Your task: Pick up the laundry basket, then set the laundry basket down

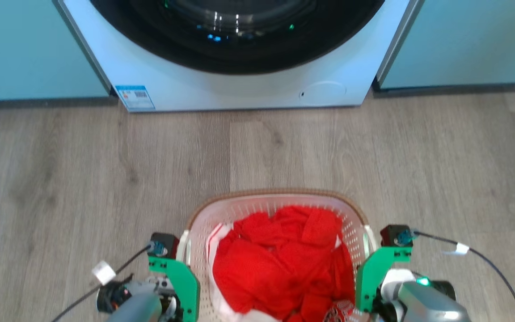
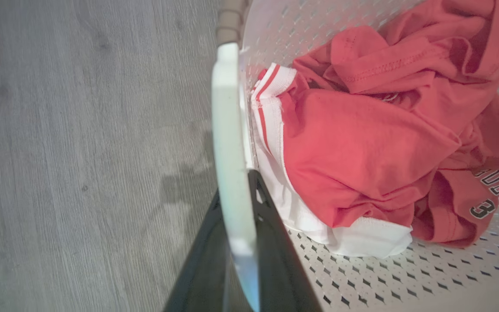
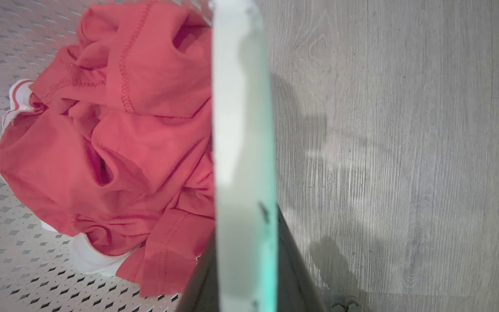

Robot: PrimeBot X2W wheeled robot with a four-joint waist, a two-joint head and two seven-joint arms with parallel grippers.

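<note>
Red clothes (image 1: 280,259) fill the laundry basket (image 1: 280,193), left gripper (image 2: 234,186) and right gripper (image 3: 245,225) clamping its handles (image 2: 228,108); the head view adds a washing machine (image 1: 239,89), the left wrist view shirt lettering (image 2: 485,208).

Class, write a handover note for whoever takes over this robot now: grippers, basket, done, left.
Left gripper: fingers shut on the left handle of the small white perforated plastic laundry basket with brown rim.
Right gripper: shut on its right handle.
Basket holds red clothes, in front of the white washing machine.
Done: both grasps. Lifted or not: cannot tell.
Left: lift, set down.
</note>
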